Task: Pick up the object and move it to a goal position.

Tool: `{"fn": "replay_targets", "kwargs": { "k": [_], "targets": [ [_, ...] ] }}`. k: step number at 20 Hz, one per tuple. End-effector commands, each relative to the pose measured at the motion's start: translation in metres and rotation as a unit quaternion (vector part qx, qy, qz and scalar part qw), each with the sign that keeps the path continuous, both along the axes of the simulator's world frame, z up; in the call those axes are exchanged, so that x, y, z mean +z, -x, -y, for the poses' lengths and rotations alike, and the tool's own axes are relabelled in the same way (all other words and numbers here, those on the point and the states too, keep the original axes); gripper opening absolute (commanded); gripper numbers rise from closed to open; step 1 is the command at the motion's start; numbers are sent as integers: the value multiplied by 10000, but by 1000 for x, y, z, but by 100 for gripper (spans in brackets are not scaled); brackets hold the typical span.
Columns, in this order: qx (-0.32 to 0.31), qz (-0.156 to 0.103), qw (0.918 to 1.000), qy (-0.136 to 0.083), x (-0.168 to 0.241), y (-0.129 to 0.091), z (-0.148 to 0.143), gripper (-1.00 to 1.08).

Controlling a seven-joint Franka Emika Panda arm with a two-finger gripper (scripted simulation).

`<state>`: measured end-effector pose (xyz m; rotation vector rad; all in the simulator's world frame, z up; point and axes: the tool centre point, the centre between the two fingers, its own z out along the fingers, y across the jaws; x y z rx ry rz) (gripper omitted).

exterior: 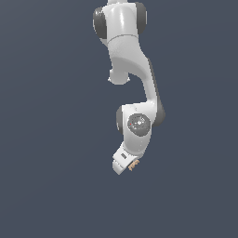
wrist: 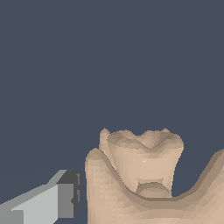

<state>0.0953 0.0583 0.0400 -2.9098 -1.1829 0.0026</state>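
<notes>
Gripper [exterior: 129, 166]: you can't tell if it's clamped; one finger [wrist: 65, 199] shows just beside the object [wrist: 140, 175] | Object: at the gripper tip | Risk: you may drop the jagged lump if the grip sits on a slanted facet | Room: open floor all around, no edges near.
</notes>
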Motion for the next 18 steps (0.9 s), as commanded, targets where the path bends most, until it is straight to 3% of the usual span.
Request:
{"fn": "replay_targets", "kwargs": {
  "k": [1, 18],
  "targets": [
    [-2, 9, 10000, -1, 1, -1, 0, -100],
    [-2, 9, 10000, -1, 8, 4, 1, -100]
  ]
}}
